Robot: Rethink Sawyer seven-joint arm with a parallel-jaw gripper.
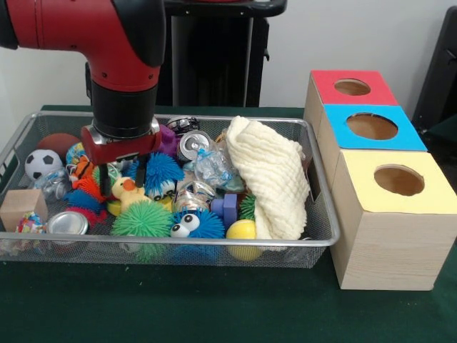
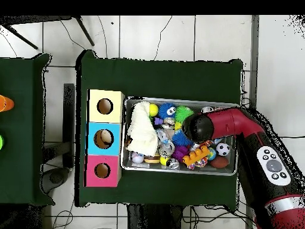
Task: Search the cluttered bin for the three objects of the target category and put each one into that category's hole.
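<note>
The cloth (image 1: 270, 179) covers whatever lies under it in the bin (image 1: 325, 241). Overhead, the arm (image 2: 229, 124) hides the gripper (front view shows it).

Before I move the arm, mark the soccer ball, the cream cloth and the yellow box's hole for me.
soccer ball (image 1: 43, 163), front view, centre of its white face.
cream cloth (image 1: 271, 179), front view, middle of the folded heap.
yellow box's hole (image 1: 399, 180), front view, centre of the round opening.

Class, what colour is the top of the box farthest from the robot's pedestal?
Yellow top, with a round hole; clearest in the front view.
</note>
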